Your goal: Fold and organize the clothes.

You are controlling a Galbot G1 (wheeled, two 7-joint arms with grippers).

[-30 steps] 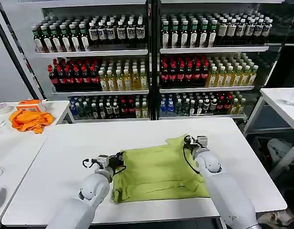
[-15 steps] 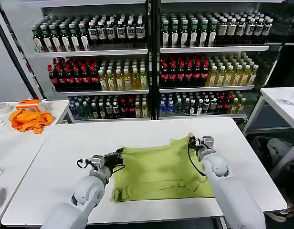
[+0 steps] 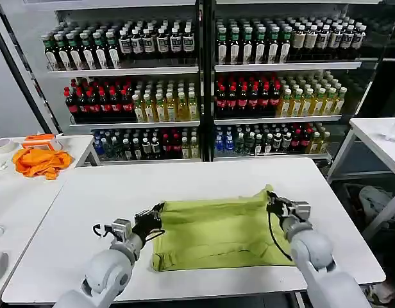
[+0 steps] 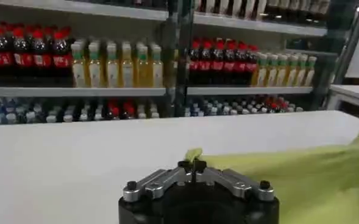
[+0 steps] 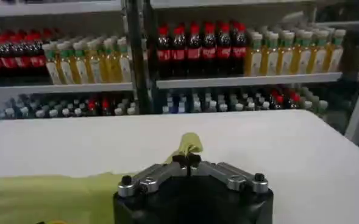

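Observation:
The clothes, a light yellow-green T-shirt, lie partly folded on the white table, stretched between my two grippers. My left gripper is shut on the shirt's far left corner; in the left wrist view a tuft of the T-shirt pokes out past the left gripper. My right gripper is shut on the far right corner, which rises in a small peak. In the right wrist view that pinched tip of the T-shirt stands above the right gripper.
A bright orange cloth lies on a side table at the left, with a tape roll beside it. Shelves of bottles fill the back. Another white table stands at the right. Bare tabletop surrounds the shirt.
Both grippers, still holding the shirt's far corners, have drawn back toward me and slightly apart. The shirt's far edge has moved nearer and now lies stretched straighter.

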